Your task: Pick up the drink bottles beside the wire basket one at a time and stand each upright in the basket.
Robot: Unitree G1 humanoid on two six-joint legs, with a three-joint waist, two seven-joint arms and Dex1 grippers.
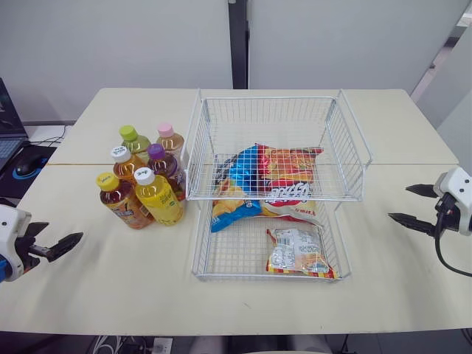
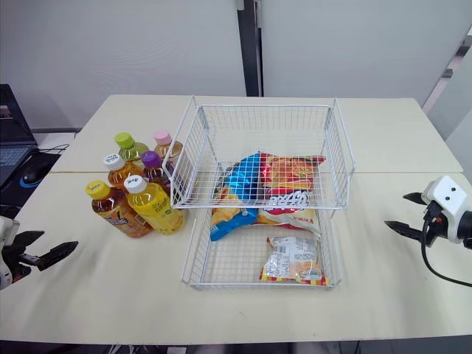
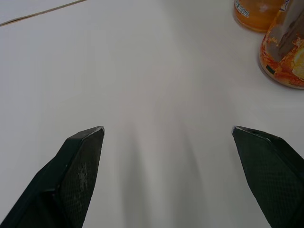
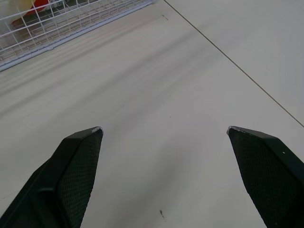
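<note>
- Your left jaws sit at the lower left of the frame, spread wide and holding nothing, just above the bare worktop point(image 1: 110, 284).
- The six bottles point(image 1: 145, 171) stand upright in a tight cluster, up and to the right of those jaws and just beside the left wall of the wire basket point(image 1: 269, 98).
- The left arm is much the nearer. The right jaws, also wide apart and empty, are at the right edge, with the whole basket between them and the bottles.
- The yellow-capped tea bottle point(image 1: 122, 200) and the yellow juice bottle point(image 1: 160, 199) make up the front row. They look the easiest first picks, with open worktop between them and your jaws.
- The bottles touch or nearly touch, so a careless approach could knock over a neighbour.
- Inside the basket, two large crisp bags point(image 1: 267, 177) and a small snack packet point(image 1: 296, 251) cover much of the floor, leaving free mesh mainly at the front left.
</note>
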